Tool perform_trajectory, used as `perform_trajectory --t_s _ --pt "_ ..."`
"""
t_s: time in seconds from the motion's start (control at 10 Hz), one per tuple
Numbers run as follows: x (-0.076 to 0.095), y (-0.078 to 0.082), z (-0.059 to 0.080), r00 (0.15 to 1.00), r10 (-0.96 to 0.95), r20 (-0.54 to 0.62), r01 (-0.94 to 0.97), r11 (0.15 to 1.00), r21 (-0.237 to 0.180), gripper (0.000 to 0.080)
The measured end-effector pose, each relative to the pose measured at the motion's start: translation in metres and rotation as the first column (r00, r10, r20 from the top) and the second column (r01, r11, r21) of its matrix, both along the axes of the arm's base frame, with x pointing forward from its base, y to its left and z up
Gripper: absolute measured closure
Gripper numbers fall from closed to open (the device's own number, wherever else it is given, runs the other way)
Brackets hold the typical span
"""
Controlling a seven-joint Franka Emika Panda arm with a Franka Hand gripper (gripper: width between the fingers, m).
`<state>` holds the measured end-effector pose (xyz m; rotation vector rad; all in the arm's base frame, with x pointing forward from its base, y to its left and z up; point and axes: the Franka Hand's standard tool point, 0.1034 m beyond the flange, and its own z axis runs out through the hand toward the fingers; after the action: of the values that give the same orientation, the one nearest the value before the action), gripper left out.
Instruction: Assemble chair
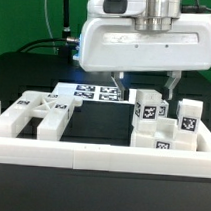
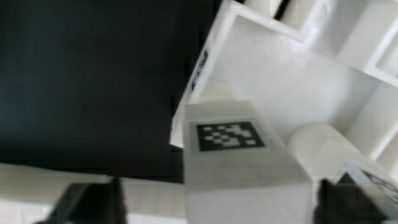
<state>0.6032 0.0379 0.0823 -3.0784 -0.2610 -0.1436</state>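
- gripper [image 1: 144, 90] hangs low over the chair parts [image 1: 162, 143] at the exterior view's right; its wide white body hides whatever lies behind it.
- in the wrist view the fingers [image 2: 93, 205] stand either side of a white tagged block [image 2: 226, 140]. we see a gap on at least one side, so we read the jaws as open around it, not clamped.
- we judge this block to be the upright leg [image 1: 149, 108] directly under the gripper. a second leg [image 1: 189, 120] stands just beside it.
- legs stand on end with tags facing out, probably so the cameras can read them and the fingers can straddle them from above.
- cut-out frame [image 1: 38, 115] lies flat on the desk [image 1: 103, 123] at the exterior view's left, well apart from the legs. the legs look joined to the white seat under them.
- marker board [image 1: 92, 93] lies flat behind the bare middle of the desk. border rail [image 1: 91, 153] runs along the front, likely to stop parts sliding off.
- step in hand, as we judge it: closing on the leg to turn it into the seat, with assembly well under way.
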Motion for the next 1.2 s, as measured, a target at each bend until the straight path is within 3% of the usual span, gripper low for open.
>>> perform_trajectory --t_s 0.1,0.2,0.4,0.6,0.9,1.0,1.2 --pt "0.0 0.0 0.0 1.0 -0.009 0.0 0.009 1.0 0.001 0.0409" --pt "0.0 0.0 0.0 0.999 -0.033 -0.002 0.033 0.999 0.004 0.0514" --pt "0.0 0.0 0.0 0.999 -0.04 -0.002 0.04 0.999 0.005 0.0514" --pt "0.0 0.001 0.0 0.969 -0.247 -0.018 0.248 0.969 0.024 0.0514" --pt "0.001 0.009 0.001 0.821 -0.567 -0.068 0.571 0.82 0.05 0.0512" --pt "0.0 0.012 0.001 0.736 -0.671 -0.089 0.676 0.735 0.054 0.0512" --pt "0.0 0.013 0.0 0.614 -0.781 -0.118 0.789 0.611 0.059 0.0512"
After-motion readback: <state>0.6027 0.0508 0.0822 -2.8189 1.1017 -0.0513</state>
